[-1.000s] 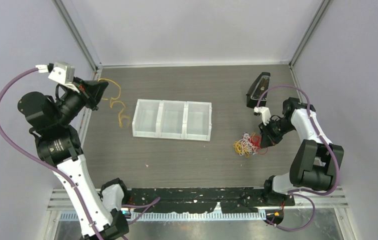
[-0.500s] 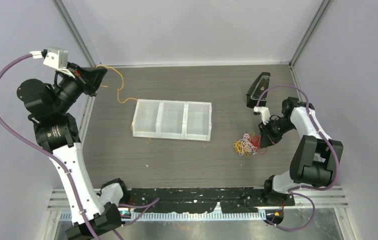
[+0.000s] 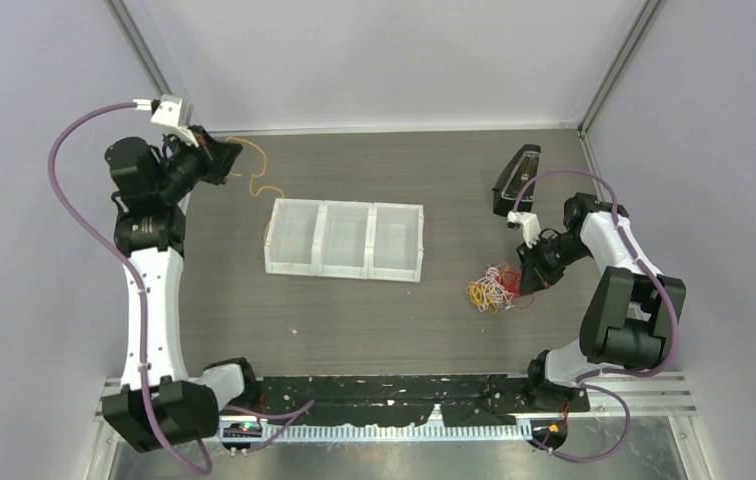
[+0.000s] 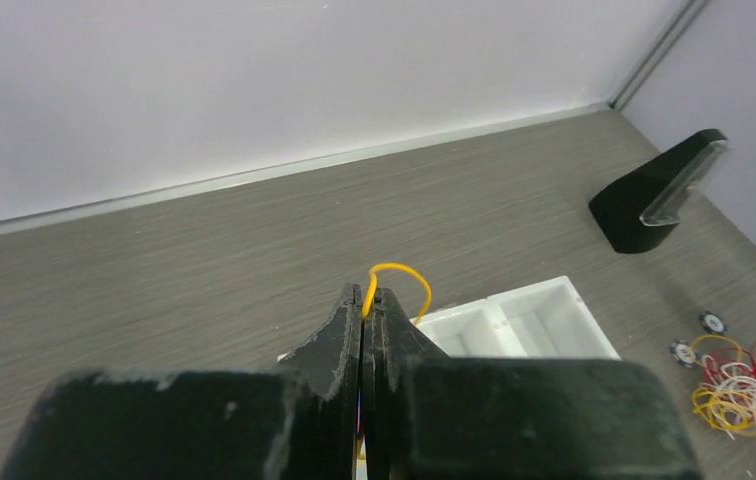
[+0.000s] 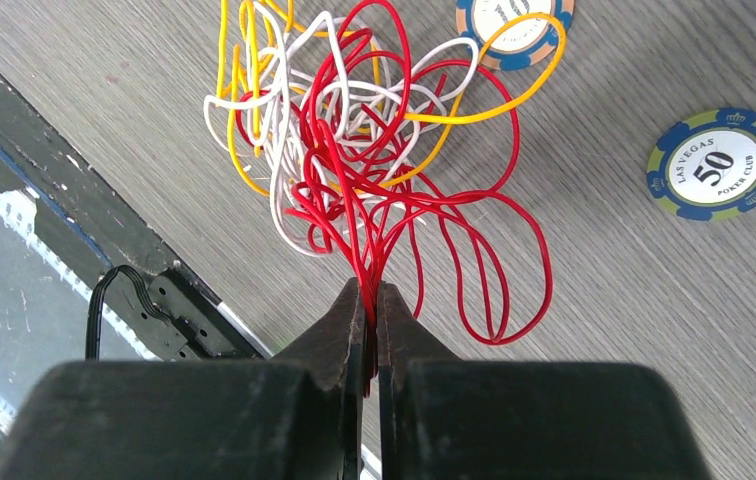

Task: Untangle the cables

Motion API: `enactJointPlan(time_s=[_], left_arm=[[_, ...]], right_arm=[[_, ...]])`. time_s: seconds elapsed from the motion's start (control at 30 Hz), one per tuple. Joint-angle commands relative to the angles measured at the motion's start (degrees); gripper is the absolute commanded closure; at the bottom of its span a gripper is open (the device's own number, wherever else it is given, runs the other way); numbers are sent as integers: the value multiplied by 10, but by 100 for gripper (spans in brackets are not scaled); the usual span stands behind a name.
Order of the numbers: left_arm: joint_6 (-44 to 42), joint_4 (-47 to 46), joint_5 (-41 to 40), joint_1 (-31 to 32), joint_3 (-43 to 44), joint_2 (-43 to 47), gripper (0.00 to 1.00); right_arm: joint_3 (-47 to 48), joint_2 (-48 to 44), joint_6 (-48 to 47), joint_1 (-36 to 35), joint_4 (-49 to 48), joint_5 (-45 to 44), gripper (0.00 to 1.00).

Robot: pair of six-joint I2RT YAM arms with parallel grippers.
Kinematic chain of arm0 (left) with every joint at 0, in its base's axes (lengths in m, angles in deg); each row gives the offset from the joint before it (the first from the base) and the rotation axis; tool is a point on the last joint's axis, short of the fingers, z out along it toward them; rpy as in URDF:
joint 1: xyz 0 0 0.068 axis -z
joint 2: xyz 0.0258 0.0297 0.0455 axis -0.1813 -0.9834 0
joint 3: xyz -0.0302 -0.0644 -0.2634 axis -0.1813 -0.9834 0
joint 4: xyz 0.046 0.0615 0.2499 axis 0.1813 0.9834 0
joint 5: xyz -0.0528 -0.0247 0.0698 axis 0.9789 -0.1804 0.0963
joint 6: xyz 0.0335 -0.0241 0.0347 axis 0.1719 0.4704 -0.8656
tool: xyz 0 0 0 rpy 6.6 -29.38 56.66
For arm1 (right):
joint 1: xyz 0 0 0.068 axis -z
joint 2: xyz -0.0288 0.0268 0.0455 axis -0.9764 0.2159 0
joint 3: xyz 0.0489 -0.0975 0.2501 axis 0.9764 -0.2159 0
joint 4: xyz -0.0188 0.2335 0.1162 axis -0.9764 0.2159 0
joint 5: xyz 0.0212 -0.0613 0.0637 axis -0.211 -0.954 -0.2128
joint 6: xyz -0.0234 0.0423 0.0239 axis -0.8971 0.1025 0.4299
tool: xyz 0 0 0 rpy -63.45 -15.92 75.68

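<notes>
A tangle of red, white and yellow cables lies on the table at the right, spread wide in the right wrist view. My right gripper is shut on a bundle of red strands at the tangle's edge, and sits just right of the pile in the top view. My left gripper is raised at the back left and shut on a single yellow cable. That cable loops down toward the left end of the white tray.
A white three-compartment tray stands mid-table. A black stand with a clear plate sits at the back right. Two poker chips lie beside the tangle. A black strip runs along the near edge.
My left arm has come down and toward the back, moving the yellow cable so it now hangs by the tray's left end. The right arm has stayed put.
</notes>
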Motion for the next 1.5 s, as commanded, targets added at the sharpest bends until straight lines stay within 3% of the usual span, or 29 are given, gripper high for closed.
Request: enactJointPlan(time_s=[0.0, 0.2, 0.37, 0.57, 0.8, 0.83, 0.93, 1.1, 1.2, 1.3, 1.37, 1.47], left_arm=[[-14, -74, -59, 11, 17, -44, 100], [-2, -82, -65, 27, 51, -90, 100], [-45, -55, -46, 65, -32, -75, 100], [-101, -24, -154, 100, -158, -93, 100], [-171, 63, -174, 146, -151, -188, 100], [-174, 77, -171, 148, -140, -197, 94], [-175, 112, -140, 149, -112, -194, 61], [-206, 137, -112, 143, -87, -111, 13], [-251, 183, -14, 132, -65, -64, 5], [-271, 227, 92, 154, -77, -15, 4], [-237, 200, 139, 209, -119, 15, 7], [-107, 59, 114, 317, -228, 54, 13]], right_arm=[[19, 6, 4, -2, 7, 13, 95], [20, 12, 6, -2, 7, 14, 95], [19, 14, 8, -2, 7, 19, 94], [27, 13, 5, -3, 25, 44, 95], [37, -12, -1, -30, 52, 84, 95], [36, -18, -2, -34, 54, 86, 95], [34, -30, -3, -53, 58, 102, 95], [35, -67, -3, -86, 69, 135, 95], [32, -90, 7, -106, 70, 163, 95], [27, -116, 23, -133, 63, 190, 94], [24, -129, 52, -166, 50, 213, 95], [26, -142, 93, -205, 12, 241, 95]])
